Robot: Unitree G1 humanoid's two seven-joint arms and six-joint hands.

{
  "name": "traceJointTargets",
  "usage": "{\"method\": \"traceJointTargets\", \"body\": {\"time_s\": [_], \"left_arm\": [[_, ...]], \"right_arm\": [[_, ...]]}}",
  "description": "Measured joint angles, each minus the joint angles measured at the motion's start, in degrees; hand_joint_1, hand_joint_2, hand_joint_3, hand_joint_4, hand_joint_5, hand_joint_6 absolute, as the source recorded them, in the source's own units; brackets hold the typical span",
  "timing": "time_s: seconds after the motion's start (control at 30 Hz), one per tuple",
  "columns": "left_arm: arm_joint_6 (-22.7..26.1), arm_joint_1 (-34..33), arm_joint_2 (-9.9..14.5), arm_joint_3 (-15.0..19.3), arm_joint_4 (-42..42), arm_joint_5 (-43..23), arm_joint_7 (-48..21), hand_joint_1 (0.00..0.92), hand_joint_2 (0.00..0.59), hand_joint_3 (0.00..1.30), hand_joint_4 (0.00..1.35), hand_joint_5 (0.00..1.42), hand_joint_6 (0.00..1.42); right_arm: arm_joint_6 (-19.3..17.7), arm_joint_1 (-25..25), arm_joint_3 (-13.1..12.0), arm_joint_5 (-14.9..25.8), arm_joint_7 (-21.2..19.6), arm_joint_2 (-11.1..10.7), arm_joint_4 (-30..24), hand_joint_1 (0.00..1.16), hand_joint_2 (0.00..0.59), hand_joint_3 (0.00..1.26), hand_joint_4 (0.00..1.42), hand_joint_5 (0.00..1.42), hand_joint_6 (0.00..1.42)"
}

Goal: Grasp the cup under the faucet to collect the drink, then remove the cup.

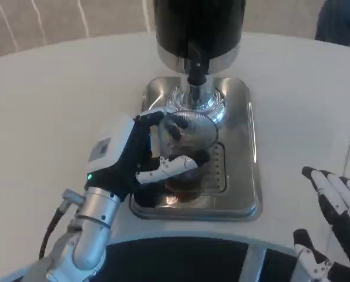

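Both my hands show: my left hand [141,154] grips the clear cup [187,157] above the steel tray [245,176], the faucet [195,69] at its 12 o'clock. My right hand [333,220] rests at 4 o'clock, fingers spread, holding nothing.

We see the desk [46,106] spread before us, and on it, near the middle, sits the drip tray [248,147]. The dispenser [198,29] stands at the far end of the tray, its faucet [194,70] pointing down over it. Below the faucet, over the near half of the tray, we hold the cup [189,132], with liquid in its lower part. Our left hand [137,158] reaches in from the near left and wraps around the cup, fingers on its near and far sides. Our right hand [333,205] lies over the desk to the near right, well apart from the tray, its fingers spread.
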Motion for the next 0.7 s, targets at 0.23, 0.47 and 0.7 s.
{"method": "traceJointTargets", "body": {"time_s": [0.23,0.47,0.7], "left_arm": [[-1.01,0.20,1.15,0.50,-0.44,-0.19,-0.14,0.465,0.052,1.01,1.12,1.34,1.39],[-1.04,1.20,1.91,1.09,-0.43,-0.36,-0.68,0.474,0.040,1.01,1.12,1.34,1.40],[-1.11,1.32,2.05,2.17,0.07,-0.44,-0.75,0.476,0.038,1.01,1.12,1.35,1.41]], "right_arm": [[1.16,-0.39,1.57,-1.09,0.01,-0.02,0.00,0.34,0.567,0.01,0.00,0.00,0.00],[3.18,-1.32,3.84,-2.52,0.12,-0.14,0.00,0.34,0.567,0.01,0.00,0.00,0.00],[5.24,-3.64,4.64,-3.66,0.94,-0.28,0.00,0.33,0.567,0.01,0.00,0.00,0.00]]}}
